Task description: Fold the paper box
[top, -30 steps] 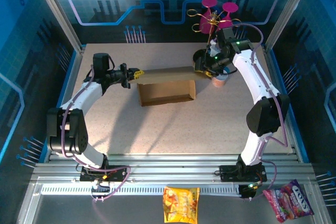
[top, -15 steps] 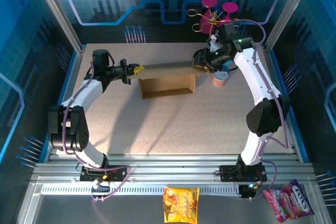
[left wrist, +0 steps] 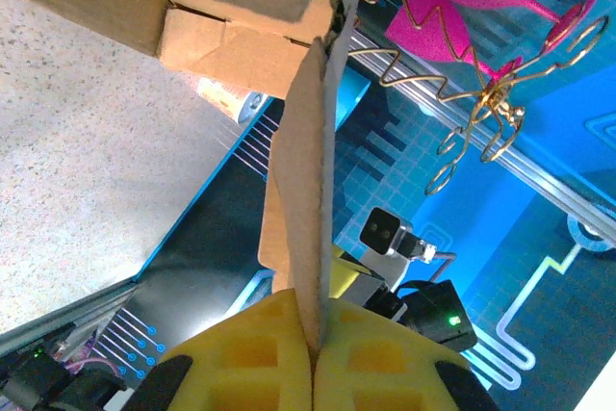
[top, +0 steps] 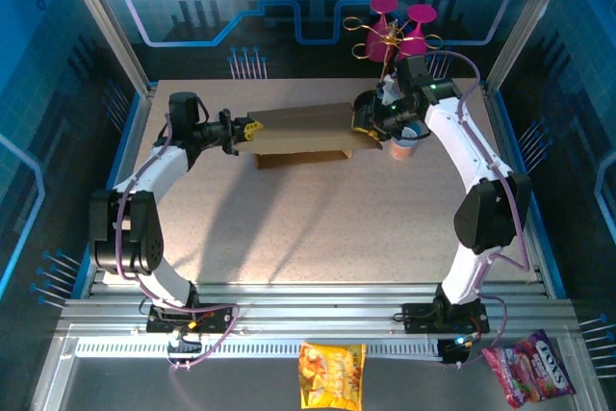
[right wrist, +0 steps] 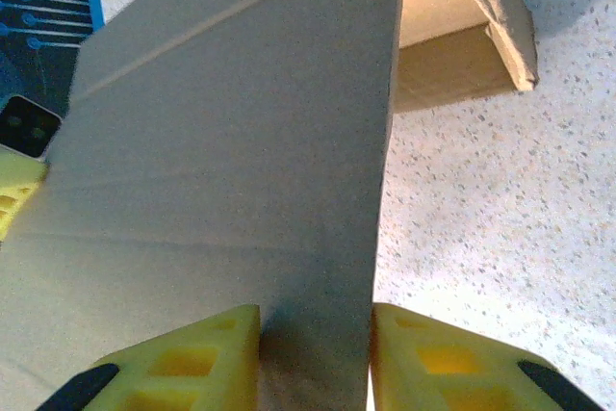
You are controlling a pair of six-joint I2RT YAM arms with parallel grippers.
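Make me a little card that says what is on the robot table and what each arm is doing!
box: the paper box, brown, part-folded, on the far half of the table
left fingers: shut on a box edge
right fingers: either side of a box panel, grip unclear
nearby: small cup, pink goblets
task: fold not finished

Right wrist view: paper box (right wrist: 231, 141) runs off the top, left and bottom edges; can't tell whether my right fingers (right wrist: 433, 358) pinch it. Cup (top: 403, 150) not in view.
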